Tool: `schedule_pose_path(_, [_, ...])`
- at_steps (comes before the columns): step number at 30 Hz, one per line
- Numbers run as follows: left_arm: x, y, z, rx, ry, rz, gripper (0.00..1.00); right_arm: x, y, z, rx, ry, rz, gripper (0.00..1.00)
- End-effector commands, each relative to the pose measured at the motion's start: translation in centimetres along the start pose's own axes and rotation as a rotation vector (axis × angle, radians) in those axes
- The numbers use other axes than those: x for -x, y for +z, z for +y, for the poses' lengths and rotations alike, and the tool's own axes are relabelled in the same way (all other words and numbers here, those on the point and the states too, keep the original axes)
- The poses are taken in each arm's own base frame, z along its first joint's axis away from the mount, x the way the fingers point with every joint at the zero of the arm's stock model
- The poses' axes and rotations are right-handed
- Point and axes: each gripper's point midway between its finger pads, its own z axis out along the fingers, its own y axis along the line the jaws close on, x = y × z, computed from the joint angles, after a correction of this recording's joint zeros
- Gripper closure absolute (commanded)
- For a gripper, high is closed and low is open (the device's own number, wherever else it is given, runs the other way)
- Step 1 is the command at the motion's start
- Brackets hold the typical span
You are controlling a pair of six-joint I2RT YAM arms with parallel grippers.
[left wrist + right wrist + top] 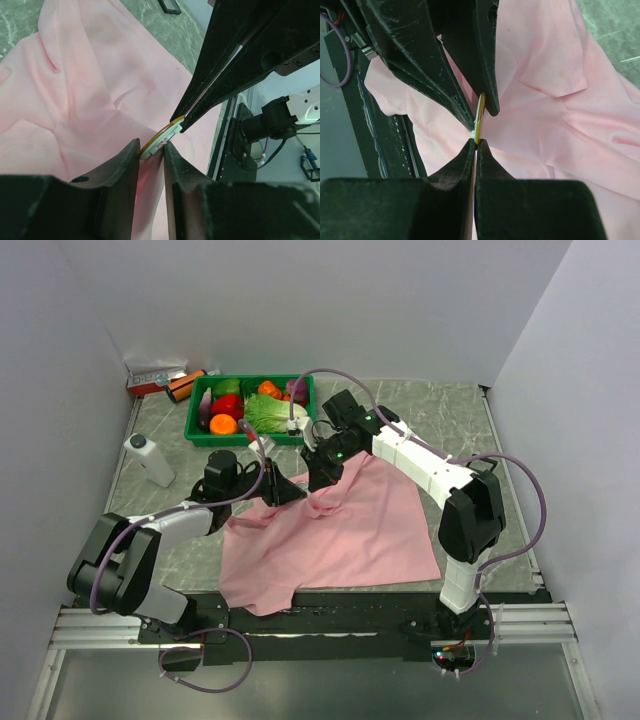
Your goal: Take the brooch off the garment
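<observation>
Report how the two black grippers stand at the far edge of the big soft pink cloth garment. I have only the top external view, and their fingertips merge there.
Observer: The right gripper is shut on the edge of a small round brooch, gold-rimmed with a white face.
Operator: Give me the left one.
Observer: The left gripper is open, one jaw on each side of that brooch. I cannot tell whether either touches it.
Operator: Place the cloth for me.
Observer: A fold of the pink cloth garment runs up between the left jaws, right under the brooch.
</observation>
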Motion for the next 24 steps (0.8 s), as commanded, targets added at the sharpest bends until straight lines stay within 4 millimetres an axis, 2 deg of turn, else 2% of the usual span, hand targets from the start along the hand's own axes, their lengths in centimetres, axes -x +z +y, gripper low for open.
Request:
schedule_pose_path(1, [2.3,0.8,-0.2,-0.010,0.014,-0.060,0.77,1.5,0.3,3.1,0.124,-0.032,-0.050,1.00])
schedule_pose_path(6, [2.6,0.9,0.7,0.009,-0.062,-0.078,0.83,1.6,0.3,3.1,0.123,-0.054,-0.047,1.00])
schedule_pose_path(13, [3.6,0.8,-0.4,-0.066,-0.073,-0.089,0.72,1.6,0.4,3.2,0.129,-0.052,-0.048,1.00])
schedule_pose_path(24, [3.9,0.7,-0.9,-0.084,-0.083,-0.099,0.71,1.3,0.6,3.0,0.130,-0.056,-0.038,1.00])
